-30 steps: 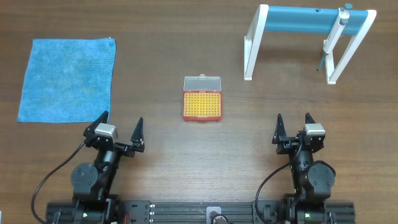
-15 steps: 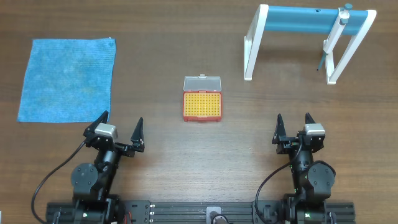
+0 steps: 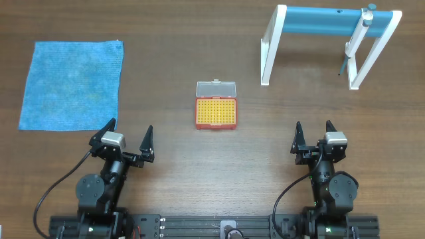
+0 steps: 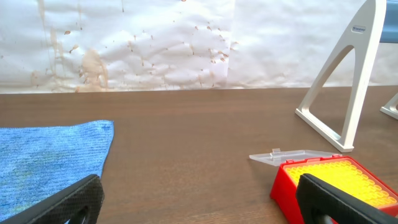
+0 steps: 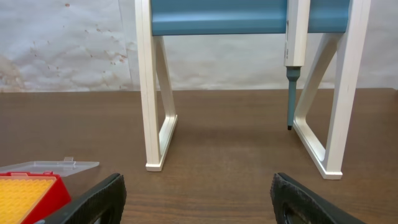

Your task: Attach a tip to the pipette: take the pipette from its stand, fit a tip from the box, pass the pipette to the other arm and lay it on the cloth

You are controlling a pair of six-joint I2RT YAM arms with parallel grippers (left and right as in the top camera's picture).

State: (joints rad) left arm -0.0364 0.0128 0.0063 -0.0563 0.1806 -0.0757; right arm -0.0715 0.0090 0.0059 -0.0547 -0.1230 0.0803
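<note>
On the wooden table (image 3: 166, 60), the pipette (image 3: 354, 41) hangs on its stand (image 3: 319, 21), the tip box (image 3: 215, 113) sits open, and the left gripper (image 3: 131, 125) and right gripper (image 3: 313, 124) both gape wide.

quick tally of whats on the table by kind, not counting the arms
blue cloth: 1
tip box: 1
stand: 1
pipette: 1
total: 4
</note>
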